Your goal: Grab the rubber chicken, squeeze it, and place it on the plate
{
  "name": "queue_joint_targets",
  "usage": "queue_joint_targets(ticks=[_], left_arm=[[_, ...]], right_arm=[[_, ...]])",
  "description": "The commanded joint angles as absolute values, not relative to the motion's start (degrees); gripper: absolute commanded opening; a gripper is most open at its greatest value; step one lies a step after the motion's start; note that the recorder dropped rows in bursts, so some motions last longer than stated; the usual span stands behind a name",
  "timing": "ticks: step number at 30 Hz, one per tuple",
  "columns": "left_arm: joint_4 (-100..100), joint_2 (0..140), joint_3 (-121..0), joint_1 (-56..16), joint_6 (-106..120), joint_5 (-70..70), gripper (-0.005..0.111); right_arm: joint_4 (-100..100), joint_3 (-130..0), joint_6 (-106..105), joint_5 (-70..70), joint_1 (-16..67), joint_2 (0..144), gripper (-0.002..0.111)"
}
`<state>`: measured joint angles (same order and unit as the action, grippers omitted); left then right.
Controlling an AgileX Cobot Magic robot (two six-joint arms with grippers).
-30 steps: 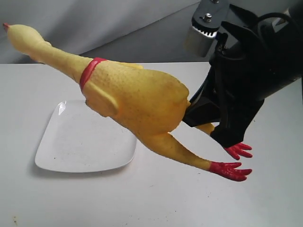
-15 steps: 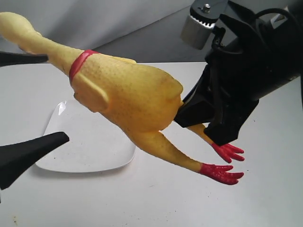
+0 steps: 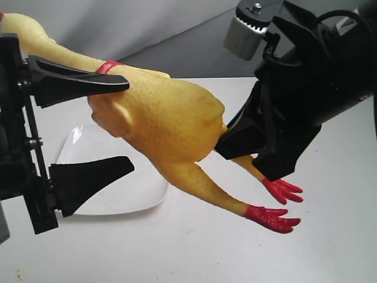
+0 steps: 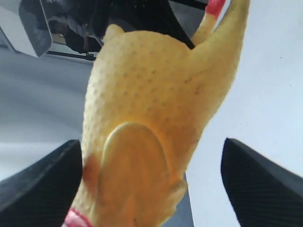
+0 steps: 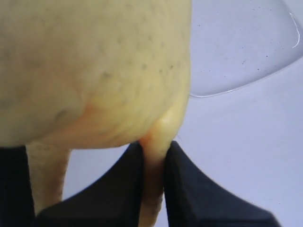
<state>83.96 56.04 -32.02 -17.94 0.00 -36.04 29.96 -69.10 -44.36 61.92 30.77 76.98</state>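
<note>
The yellow rubber chicken (image 3: pixel 165 124) hangs in the air, slanting over the white table, head at the far left and red feet (image 3: pixel 271 217) low on the right. My right gripper (image 3: pixel 232 141) is shut on one of its legs just behind the plump body; the right wrist view shows that leg pinched between the black fingers (image 5: pixel 154 151). My left gripper (image 3: pixel 129 125) is open, one finger above and one below the chicken's chest near the red collar (image 3: pixel 106 66). In the left wrist view the chicken's body (image 4: pixel 151 94) fills the gap. The white plate (image 3: pixel 144 187) lies beneath, partly hidden.
The white table (image 3: pixel 188 253) stretches out in front of the plate and under the feet. A grey backdrop (image 3: pixel 147 29) rises behind it. The bulky black right arm (image 3: pixel 318 88) fills the upper right.
My left gripper has come in from the left and now brackets the chicken's chest with open fingers. The chicken, held by the right gripper, has drifted slightly left and tilted head end up.
</note>
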Motion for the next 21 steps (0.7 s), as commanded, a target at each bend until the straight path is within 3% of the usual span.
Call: queue_joint_targets(ticks=[1, 5, 7, 12, 21], left_arm=[[81.26, 57.49, -32.28, -18.29, 2.36, -34.47, 0.070], [78.04, 57.49, -32.28, -18.29, 4.80, -33.30, 0.060], [78.04, 57.49, -32.28, -18.29, 4.80, -33.30, 0.048], [78.53, 57.49, -32.28, -18.29, -2.17, -33.30, 0.003], [85.77, 57.49, -32.28, -18.29, -7.89, -32.48, 0.001]], right_arm=[[32.98, -69.13, -44.40, 61.05, 30.92, 76.46, 0.000], [34.67, -69.13, -44.92, 62.49, 30.92, 76.46, 0.000], [34.95, -69.13, -44.92, 63.25, 30.92, 76.46, 0.000], [35.18, -69.13, -44.92, 63.36, 30.92, 76.46, 0.000], [35.18, -69.13, -44.92, 63.36, 30.92, 76.46, 0.000]])
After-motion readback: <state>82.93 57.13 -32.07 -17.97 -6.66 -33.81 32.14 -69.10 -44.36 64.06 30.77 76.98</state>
